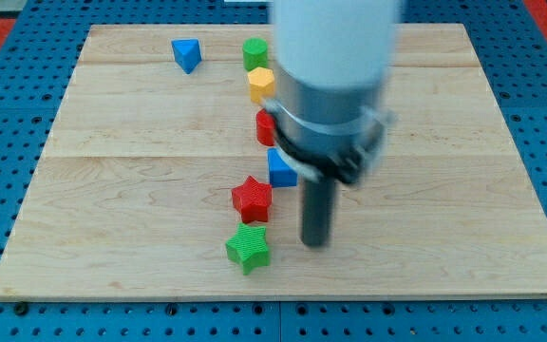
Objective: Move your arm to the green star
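Green star (248, 249) lies near the wooden board's (112, 190) bottom edge, below a red star (252, 198). My tip (315, 241), bare and holding nothing, rests just to its right.

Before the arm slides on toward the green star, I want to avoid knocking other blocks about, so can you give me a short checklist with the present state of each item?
1. Green star in view, near the board's bottom edge: ok.
2. My tip in view, to the view's right of the star: ok.
3. Tip touching the star: not ok, a gap of bare wooden board shows between them.
4. Straight path from tip to star free of blocks: ok.
5. Red star out of the way: ok, it sits above the green star, apart from that path.
6. Blue block clear of the rod: ok, it sits apart from the rod, to the view's left.
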You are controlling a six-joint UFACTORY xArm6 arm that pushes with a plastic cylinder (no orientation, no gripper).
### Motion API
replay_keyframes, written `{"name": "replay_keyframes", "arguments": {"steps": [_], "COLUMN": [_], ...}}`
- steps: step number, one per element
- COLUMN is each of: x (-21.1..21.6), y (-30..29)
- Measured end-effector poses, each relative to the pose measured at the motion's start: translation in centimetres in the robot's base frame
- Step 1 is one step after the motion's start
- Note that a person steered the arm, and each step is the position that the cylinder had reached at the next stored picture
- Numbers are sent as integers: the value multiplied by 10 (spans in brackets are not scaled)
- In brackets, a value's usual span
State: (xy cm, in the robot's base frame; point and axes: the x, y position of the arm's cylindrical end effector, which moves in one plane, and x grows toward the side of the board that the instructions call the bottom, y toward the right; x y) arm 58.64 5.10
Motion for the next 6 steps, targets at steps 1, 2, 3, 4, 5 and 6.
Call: {"name": "replay_keyframes", "arguments": {"steps": [1,2,3,4,5,6], "x": [31,33,8,-10,2,5], "y": [-10,-127,-210,-139,-103,-123]}}
